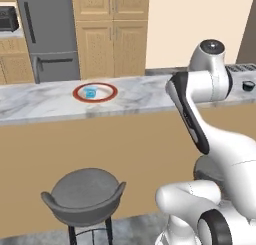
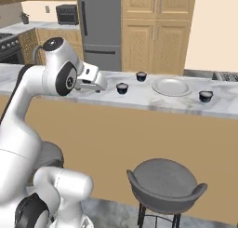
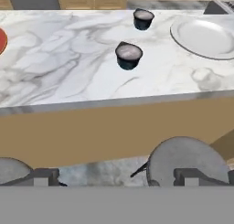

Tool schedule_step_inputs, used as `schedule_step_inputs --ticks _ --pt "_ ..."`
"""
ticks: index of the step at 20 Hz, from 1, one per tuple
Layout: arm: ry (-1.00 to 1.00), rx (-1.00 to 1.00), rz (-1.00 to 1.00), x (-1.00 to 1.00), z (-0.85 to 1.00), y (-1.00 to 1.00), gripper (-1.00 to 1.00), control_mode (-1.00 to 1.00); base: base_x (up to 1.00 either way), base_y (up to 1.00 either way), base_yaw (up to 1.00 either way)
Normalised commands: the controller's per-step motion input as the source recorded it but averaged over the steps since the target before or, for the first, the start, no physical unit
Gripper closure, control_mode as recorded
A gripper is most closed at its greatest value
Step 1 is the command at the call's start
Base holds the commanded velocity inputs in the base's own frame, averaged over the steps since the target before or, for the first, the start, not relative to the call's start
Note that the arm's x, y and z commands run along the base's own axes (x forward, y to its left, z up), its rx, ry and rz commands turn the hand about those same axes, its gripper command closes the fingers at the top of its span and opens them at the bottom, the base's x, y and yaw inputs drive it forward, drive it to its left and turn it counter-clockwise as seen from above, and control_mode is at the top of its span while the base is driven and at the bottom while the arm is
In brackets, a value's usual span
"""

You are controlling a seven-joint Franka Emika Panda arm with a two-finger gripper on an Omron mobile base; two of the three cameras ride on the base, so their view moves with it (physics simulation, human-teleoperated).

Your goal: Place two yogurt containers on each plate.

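Counter (image 3: 68,58): a long marble-topped kitchen counter with a tan front; everything below is placed relative to it.
Red-rimmed plate (image 1: 95,92): lies flat on the counter top, toward its left end in the left base view.
Blue yogurt cup (image 1: 90,93): stands on the middle of the red-rimmed plate.
Pale plate (image 2: 171,86): lies on the counter top further right, bare.
Dark yogurt cups: three stand on the bare counter top. One (image 3: 128,55) is nearest the front edge, one (image 3: 143,18) sits further back, both left of the pale plate; the third (image 2: 205,96) is right of that plate.
Tool (image 3: 116,176): fingers spread wide, gripping nothing, held out in front of the counter edge, facing it.
Stools (image 2: 166,180): grey, on the floor before the counter.
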Motion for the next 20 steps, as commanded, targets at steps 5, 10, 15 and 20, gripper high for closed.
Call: schedule_step_inputs --ticks 5,10,15,20 --pt "0.0 0.0 0.0 0.0 0.0 0.0 -1.0 1.0 0.95 0.11 0.0" --pt "0.0 0.0 0.0 0.0 0.0 0.0 -1.0 1.0 0.82 -0.41 0.1" --pt "0.0 0.0 0.0 0.0 0.0 0.0 -1.0 1.0 0.6 -0.24 0.12" --pt "0.0 0.0 0.0 -0.21 0.0 -0.07 -1.0 -1.0 -0.15 -0.03 0.0"
